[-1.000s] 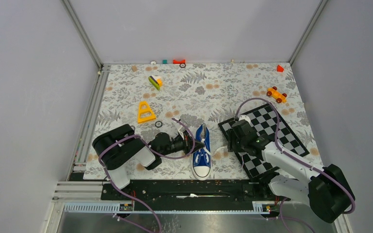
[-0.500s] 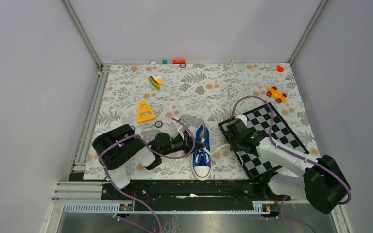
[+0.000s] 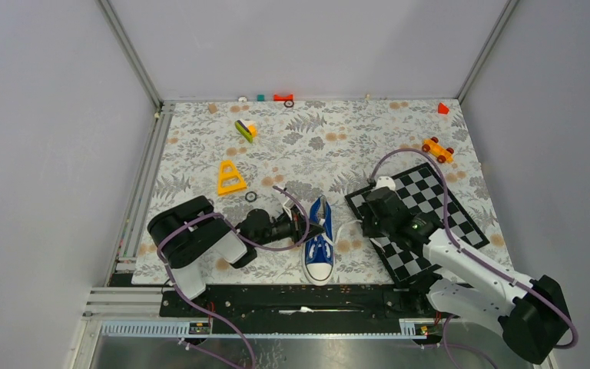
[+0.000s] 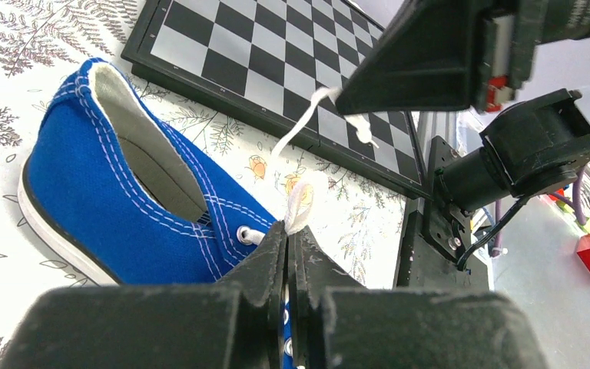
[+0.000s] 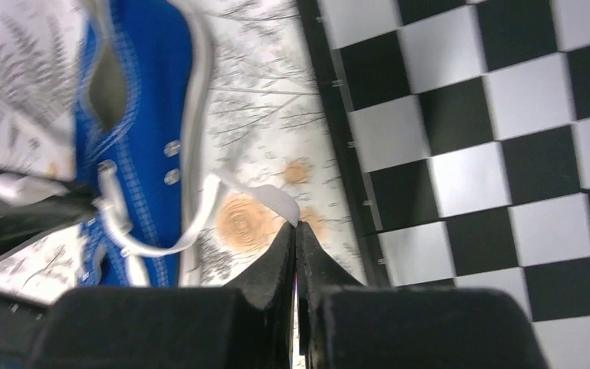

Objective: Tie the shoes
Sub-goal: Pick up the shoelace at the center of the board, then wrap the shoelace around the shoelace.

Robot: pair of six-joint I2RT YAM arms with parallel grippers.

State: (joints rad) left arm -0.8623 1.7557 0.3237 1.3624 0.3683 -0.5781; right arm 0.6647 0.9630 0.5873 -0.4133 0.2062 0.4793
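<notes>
1. The left claw (image 4: 286, 231) is closed tight, its two fingers pinching a short white lace end (image 4: 299, 206) right beside the top eyelets of the shoe (image 4: 123, 207)
2. The right claw (image 5: 296, 231) is also closed, gripping the other lace (image 5: 275, 201) at its fingertips; this lace runs up off the cloth from the shoe's right side to the claw
3. From above, the left claw (image 3: 316, 227) touches the shoe's left side near the opening, while the right claw (image 3: 367, 225) hangs just right of the shoe, over the near-left edge of the chessboard (image 3: 430, 204)
4. The blue shoe (image 3: 319, 244) lies upright on the fern-patterned cloth (image 3: 299, 142) between the two arms, white toe pointing toward their bases, heel pointing away
5. Farther back on the cloth lie a yellow triangle (image 3: 230, 178) and an orange toy car (image 3: 437, 149), well apart from the shoe
</notes>
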